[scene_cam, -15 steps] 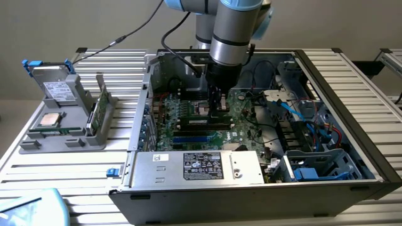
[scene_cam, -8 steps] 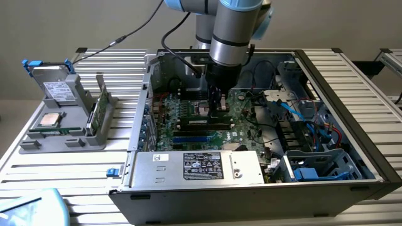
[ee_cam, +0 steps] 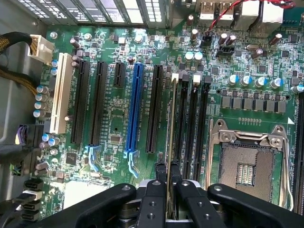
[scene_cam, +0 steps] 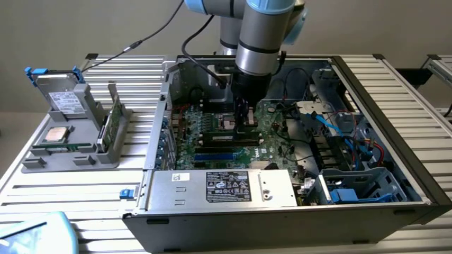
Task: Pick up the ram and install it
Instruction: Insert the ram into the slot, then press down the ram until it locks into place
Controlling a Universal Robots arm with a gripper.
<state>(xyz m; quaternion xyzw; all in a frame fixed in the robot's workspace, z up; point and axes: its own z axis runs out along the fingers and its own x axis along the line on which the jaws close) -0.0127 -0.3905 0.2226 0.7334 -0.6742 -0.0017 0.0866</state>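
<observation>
Ram (ee_cam: pixel 171 118), clenched edge-on in the gripper (ee_cam: pixel 167 167), runs along black memory slots (ee_cam: pixel 191 128), CPU socket (ee_cam: pixel 247 164) near, computer case (scene_cam: pixel 282 227) walls well apart.

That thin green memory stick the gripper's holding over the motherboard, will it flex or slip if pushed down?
The thin green ram stick is probably stiff lengthwise but could bend sideways, being so thin edge-on. Pinched by the gripper between narrow fingers, it may pivot or slip. So slim a board is likely light, yet fragile.
</observation>
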